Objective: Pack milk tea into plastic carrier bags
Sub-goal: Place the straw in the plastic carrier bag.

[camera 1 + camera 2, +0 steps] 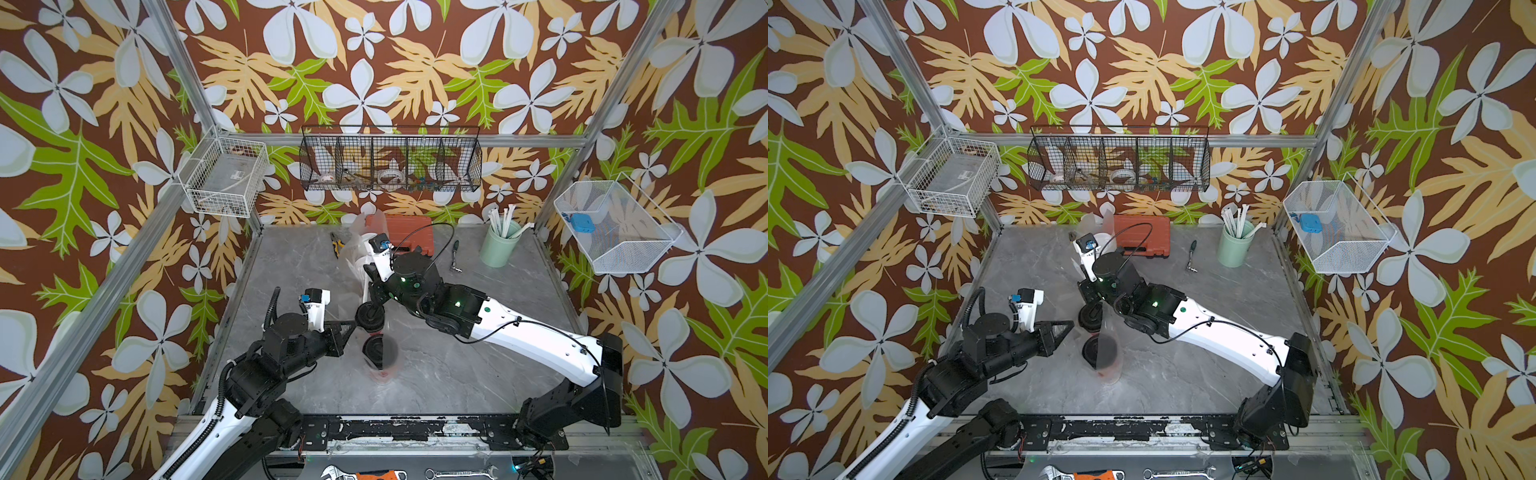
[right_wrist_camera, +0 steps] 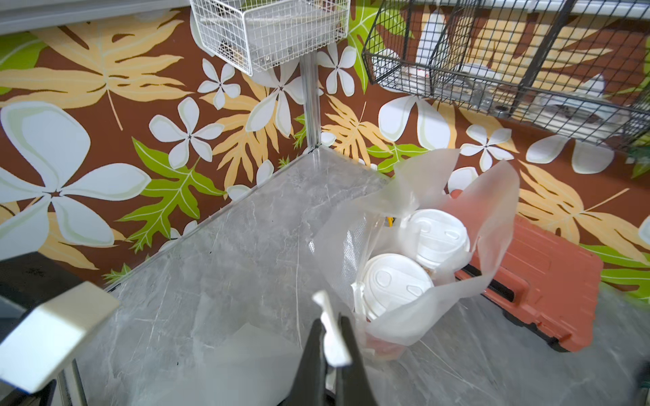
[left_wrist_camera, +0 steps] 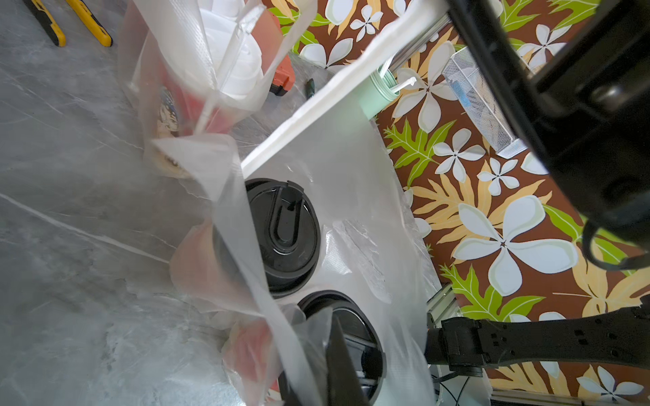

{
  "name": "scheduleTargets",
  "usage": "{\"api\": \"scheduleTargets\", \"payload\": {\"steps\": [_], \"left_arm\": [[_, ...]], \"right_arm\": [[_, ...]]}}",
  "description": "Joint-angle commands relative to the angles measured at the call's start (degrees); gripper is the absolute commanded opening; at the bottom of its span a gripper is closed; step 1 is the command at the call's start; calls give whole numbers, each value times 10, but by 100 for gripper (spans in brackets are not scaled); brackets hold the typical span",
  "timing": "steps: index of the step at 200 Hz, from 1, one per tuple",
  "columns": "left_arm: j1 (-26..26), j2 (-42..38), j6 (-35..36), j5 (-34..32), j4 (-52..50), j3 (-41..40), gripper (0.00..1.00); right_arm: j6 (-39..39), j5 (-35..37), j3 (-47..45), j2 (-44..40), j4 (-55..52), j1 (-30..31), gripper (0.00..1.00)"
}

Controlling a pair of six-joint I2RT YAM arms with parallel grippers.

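Note:
Two milk tea cups with black lids (image 1: pixel 370 318) (image 1: pixel 379 351) stand mid-table inside a clear plastic carrier bag (image 3: pixel 355 197). My left gripper (image 1: pixel 352 325) comes in from the left and is shut on a fold of that bag's plastic beside the nearer lid (image 3: pixel 355 337). My right gripper (image 2: pixel 330 334) hangs above the farther lid (image 3: pixel 281 232), shut on a white bunched strip (image 3: pixel 337 84) that looks like the bag's other handle, pulled taut. Behind, a second bag (image 2: pixel 492 225) holds two white-lidded cups (image 2: pixel 436 237) (image 2: pixel 394 281).
An orange tool case (image 1: pixel 411 237) lies at the back, just behind the second bag. Yellow-handled pliers (image 1: pixel 336 245) lie to its left, a small ratchet tool (image 1: pixel 456 255) to its right. A mint-green cup of white straws (image 1: pixel 500 245) stands back right. Wire baskets hang on the walls.

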Motion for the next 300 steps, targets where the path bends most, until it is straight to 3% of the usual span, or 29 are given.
{"api": "scheduleTargets", "payload": {"steps": [1,45,114,145,171,205,248,300], "left_arm": [[0,1,-3,3,14,5,0],[-1,5,-2,6,20,4,0],[-1,5,-1,6,20,6,0],[0,5,-2,4,19,7,0],[0,5,-3,5,20,7,0],[-1,2,-4,4,19,6,0],[-1,1,-5,4,20,5,0],[0,1,-5,5,25,1,0]], "right_arm": [[-16,25,-2,-11,-3,0,0],[-22,-32,-19,4,17,0,0],[-41,-58,-50,49,31,0,1],[-42,-59,-49,48,14,0,31],[-44,-62,-31,27,5,0,38],[-42,-49,-18,5,2,-2,34],[-27,-59,37,42,-33,-13,16],[-25,-98,77,87,-54,-24,13]]}}
